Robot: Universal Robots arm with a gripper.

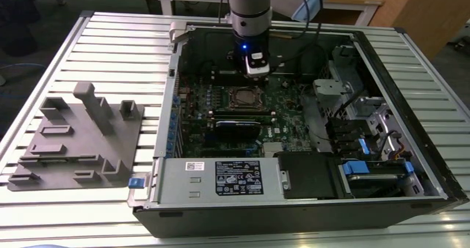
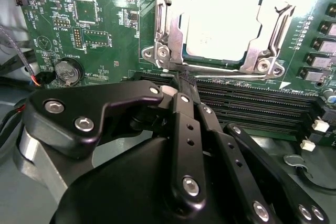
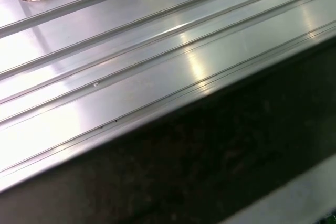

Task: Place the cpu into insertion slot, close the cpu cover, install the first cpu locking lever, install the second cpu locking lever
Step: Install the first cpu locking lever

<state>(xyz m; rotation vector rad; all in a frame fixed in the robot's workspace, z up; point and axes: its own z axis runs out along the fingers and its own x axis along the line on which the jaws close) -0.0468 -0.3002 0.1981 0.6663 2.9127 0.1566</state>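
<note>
Inside the open case | cpu (image 2: 223, 22) seated under cpu cover (image 2: 265, 30) | jaws apparently pressed together, just beside it

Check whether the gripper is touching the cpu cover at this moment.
Cannot tell. In the second wrist view the gripper tip meets the near edge of the cpu cover, which lies down over the cpu, but no view shows contact or gap plainly.

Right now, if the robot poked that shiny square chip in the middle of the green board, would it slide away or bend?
Probably neither. The cpu looks like a flat, stiff metal-topped square, so bending seems unlikely. The cpu cover frames it all around, so it likely can't slide. The gripper is just beside the cover's edge.
</note>
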